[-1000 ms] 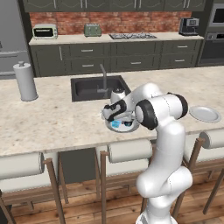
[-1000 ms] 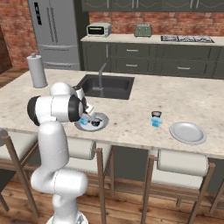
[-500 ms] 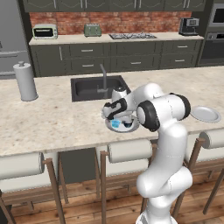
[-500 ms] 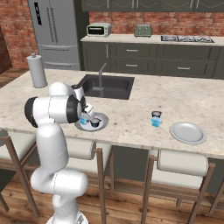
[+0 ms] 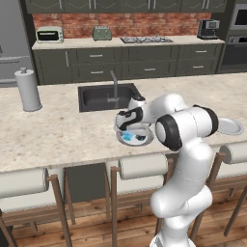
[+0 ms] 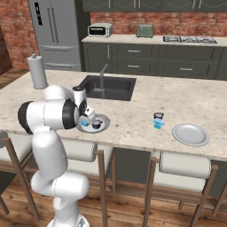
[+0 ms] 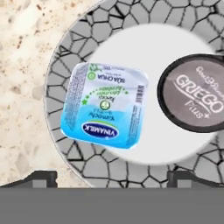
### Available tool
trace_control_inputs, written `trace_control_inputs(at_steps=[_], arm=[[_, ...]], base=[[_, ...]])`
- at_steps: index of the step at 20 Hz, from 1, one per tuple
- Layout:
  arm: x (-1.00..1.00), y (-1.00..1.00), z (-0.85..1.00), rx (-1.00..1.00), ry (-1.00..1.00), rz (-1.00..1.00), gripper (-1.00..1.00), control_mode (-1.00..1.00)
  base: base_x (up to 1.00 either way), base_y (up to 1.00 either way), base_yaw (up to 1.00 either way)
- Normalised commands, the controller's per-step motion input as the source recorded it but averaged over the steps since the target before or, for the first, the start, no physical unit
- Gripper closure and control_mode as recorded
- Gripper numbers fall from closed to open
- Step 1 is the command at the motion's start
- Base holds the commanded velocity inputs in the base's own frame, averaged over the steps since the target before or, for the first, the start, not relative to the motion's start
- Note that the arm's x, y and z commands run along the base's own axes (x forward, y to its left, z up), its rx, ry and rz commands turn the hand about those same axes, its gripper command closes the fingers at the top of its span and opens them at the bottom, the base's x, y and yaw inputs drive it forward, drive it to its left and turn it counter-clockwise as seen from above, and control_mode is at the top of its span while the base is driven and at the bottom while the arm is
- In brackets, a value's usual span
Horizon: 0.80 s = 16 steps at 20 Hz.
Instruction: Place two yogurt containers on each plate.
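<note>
Stone counter point(image 5: 62, 135), hand point(image 7: 111, 178) wide open above plate point(image 7: 78, 48), holding nothing

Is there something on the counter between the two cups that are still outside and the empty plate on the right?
Nothing visible. The blue cup and the dark cup stand close together on the counter, and the stretch from them to the empty plate is bare.

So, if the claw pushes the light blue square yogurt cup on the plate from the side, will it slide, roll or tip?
The light blue square yogurt cup would probably slide, not roll, since its outline is square with flat sides. It looks small and thin-walled, so likely light and easily dented. The patterned grey plate has a smooth centre, so it may skid toward the round dark-lidded cup beside it.
</note>
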Motion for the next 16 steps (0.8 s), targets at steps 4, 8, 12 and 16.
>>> trace_control_inputs(at_steps=[4, 8, 12, 16], arm=[[-0.42, -0.10, 0.38, 0.07, 0.00, 0.00, -1.00, -1.00], [-0.47, -0.14, 0.47, 0.00, 0.00, 0.04, -1.00, -1.00], [-0.57, -0.12, 0.47, 0.00, 0.00, 0.13, -1.00, -1.00], [-0.66, -0.12, 0.37, -0.01, 0.00, 0.16, -1.00, -1.00]], base=[[0.00, 0.00, 0.00], [0.00, 0.00, 0.00], [0.00, 0.00, 0.00], [0.00, 0.00, 0.00]])
